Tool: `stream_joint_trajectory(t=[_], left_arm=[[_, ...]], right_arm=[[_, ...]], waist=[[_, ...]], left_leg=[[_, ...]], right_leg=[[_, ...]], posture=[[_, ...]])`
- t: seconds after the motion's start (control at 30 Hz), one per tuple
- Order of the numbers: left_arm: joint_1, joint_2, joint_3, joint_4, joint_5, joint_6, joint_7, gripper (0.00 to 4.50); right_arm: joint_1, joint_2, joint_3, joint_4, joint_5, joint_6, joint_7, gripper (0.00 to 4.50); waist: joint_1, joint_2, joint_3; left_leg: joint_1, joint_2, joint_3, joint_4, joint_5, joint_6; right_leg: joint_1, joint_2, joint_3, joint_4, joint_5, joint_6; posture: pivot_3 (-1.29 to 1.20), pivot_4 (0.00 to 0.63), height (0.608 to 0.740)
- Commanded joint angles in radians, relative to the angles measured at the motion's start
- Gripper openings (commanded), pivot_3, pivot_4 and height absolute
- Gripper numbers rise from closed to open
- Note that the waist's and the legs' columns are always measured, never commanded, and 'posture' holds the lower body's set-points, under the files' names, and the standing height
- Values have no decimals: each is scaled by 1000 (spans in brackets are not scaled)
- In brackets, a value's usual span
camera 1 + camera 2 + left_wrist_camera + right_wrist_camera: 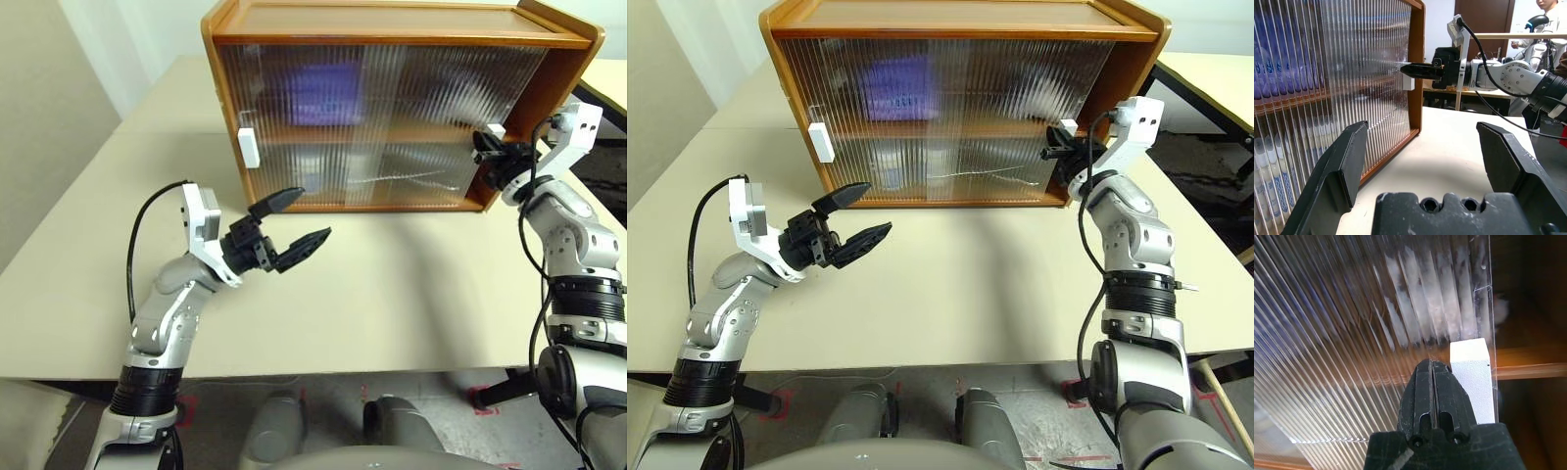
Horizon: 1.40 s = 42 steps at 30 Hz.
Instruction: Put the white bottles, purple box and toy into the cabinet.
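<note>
The orange-brown cabinet (392,24) stands at the back of the table with both ribbed sliding doors drawn across its front. Behind the left door, the purple box (328,93) shows as a blur on the upper shelf. The white bottles show blurred behind the lower panes; I make out only a pale shape behind the right door on the upper shelf. My right gripper (1431,363) is shut and empty, its tip beside the right door's white handle (1471,377), close to the door's right edge. My left gripper (313,212) hangs open and empty over the table, in front of the left door.
The left door's white handle (249,145) sits at the cabinet's left end. A narrow dark gap shows between the right door's edge and the cabinet's side wall (1528,333). The beige table (392,294) is bare in front. A person (1547,7) stands far behind.
</note>
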Motion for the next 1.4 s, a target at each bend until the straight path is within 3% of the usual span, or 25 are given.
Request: stream_joint_trajectory(t=[0.03,0.63,0.8,1.0,1.1,1.23,1.3,1.4], left_arm=[[-11,-2,-15,9,15,-3,-5,4500],[-5,6,-13,-4,13,8,0,4500],[-1,10,-11,-8,11,12,1,4500],[9,24,-2,-14,5,22,-4,4500],[11,28,1,-14,1,24,-5,4500],[23,54,4,16,55,52,58,4500],[39,67,38,51,87,71,125,4500],[56,79,103,87,112,89,219,4500]], right_arm=[[-4,-29,-38,24,-10,-16,-20,35],[-15,-75,-77,88,-13,-51,-18,35],[-1,-44,-79,17,42,-11,7,35],[-9,-11,-35,-225,99,143,-47,35],[8,-11,-11,-269,115,165,-7,719],[85,2,14,-349,350,395,163,2129],[205,-66,32,-370,417,481,311,2909],[304,-143,13,-326,439,525,402,4011]], waist=[[-4,0,0],[-8,1,0],[-9,1,1],[-12,3,2],[-11,3,2],[-11,2,2],[-5,2,2],[5,3,3]], left_leg=[[0,0,0,0,0,0],[-1,0,-1,0,0,1],[-1,0,-1,0,0,1],[-1,1,-1,-2,0,1],[-1,1,-2,-2,0,1],[-1,1,-3,-2,0,0],[-1,1,-3,-2,0,0],[-1,0,-5,-2,-1,1]], right_leg=[[0,0,0,0,0,0],[0,0,0,-1,-1,1],[0,0,-1,-1,-1,1],[-1,0,-1,0,-1,0],[0,0,-2,0,-1,-1],[0,0,-3,-1,-2,-1],[0,0,-3,-1,-2,-1],[2,-2,-6,-2,-2,-1]], posture=[[198,0,740],[208,0,740],[210,0,740],[205,0,740],[200,0,740],[198,2,740],[207,6,740],[214,9,740]])
